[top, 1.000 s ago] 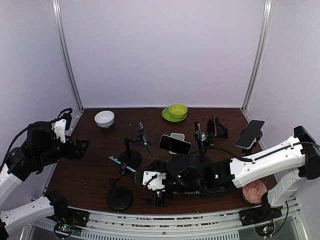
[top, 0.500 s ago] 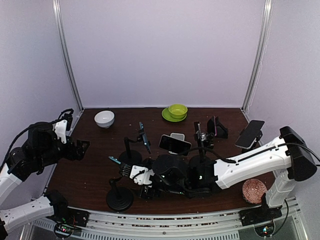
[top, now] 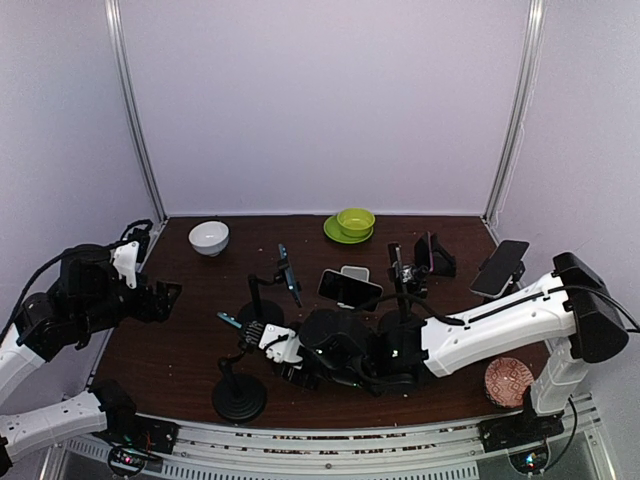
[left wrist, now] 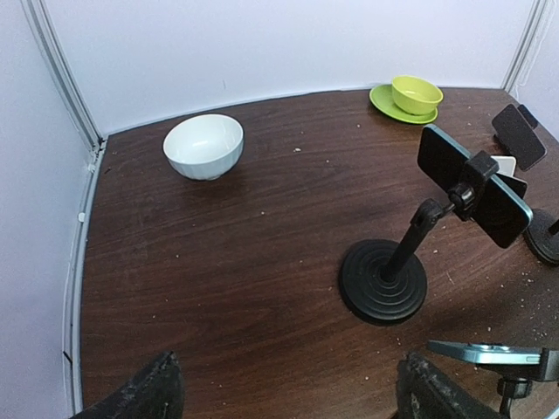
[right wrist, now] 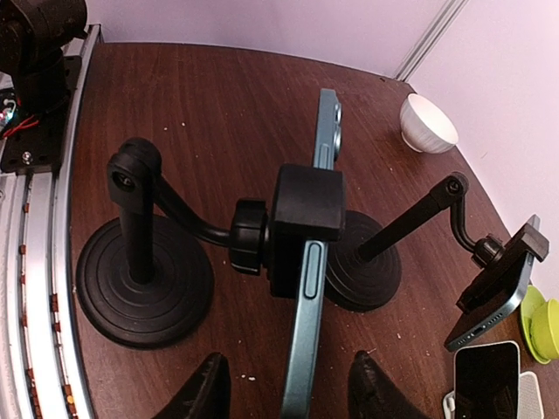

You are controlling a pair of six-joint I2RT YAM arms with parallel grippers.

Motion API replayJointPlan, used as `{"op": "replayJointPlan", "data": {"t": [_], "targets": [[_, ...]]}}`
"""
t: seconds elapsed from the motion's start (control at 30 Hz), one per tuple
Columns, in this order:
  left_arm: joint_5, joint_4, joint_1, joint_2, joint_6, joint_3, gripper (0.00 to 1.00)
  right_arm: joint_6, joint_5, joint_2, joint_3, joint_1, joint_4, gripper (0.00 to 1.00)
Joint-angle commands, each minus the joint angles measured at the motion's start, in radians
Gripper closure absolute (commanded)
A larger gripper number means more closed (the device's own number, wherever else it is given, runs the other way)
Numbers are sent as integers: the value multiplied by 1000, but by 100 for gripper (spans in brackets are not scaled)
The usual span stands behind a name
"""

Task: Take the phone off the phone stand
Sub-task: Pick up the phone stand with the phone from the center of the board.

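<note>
Phone: a slim teal phone (right wrist: 307, 288) is seen edge-on in the right wrist view, gripped in the black clamp (right wrist: 306, 229) of the phone stand (right wrist: 144, 281), at the near left of the table (top: 180, 345).
Phone stand: a round black base and an upright post, with a bent arm running to the clamp; the phone is held up off the table.
Right pincer (right wrist: 288, 394): spread, with one finger on either side of the phone's near end. A gap shows on both sides, so it pinches nothing.
Left pincer (left wrist: 288, 403): spread and empty, over the table's left side, well apart from the phone stand.
Behind: a second stand (left wrist: 384, 279) carries a dark phone (left wrist: 476, 188).
Far edge: a white bowl (left wrist: 203, 146) to the left and a green bowl (left wrist: 416, 93) on a green plate (left wrist: 382, 94) to the right.
</note>
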Motion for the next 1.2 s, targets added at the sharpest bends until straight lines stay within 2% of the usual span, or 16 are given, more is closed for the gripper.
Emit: {"op": "replayJointPlan", "data": {"t": [0.0,0.17,0.43,0.53,0.73,1.0,1.17], "targets": [[-12,8,-7,1,-5,-8,14,21,37,20,23,-14,-13,57],[-12,8,-9,0,-8,-7,14,31,46,36,45,-19,-43,68],[-20,9,-10,-2,-12,-6,15,22,26,38,59,-19,-60,80],[-19,9,-10,-1,-14,-6,15,17,27,33,58,-20,-64,89],[-19,8,-11,-4,-23,-4,14,24,35,8,59,-19,-84,100],[-44,10,-11,-23,-29,-3,13,94,62,-75,89,-19,-152,100],[-97,-27,-11,-42,-43,19,2,145,73,-116,150,-19,-227,100]]}}
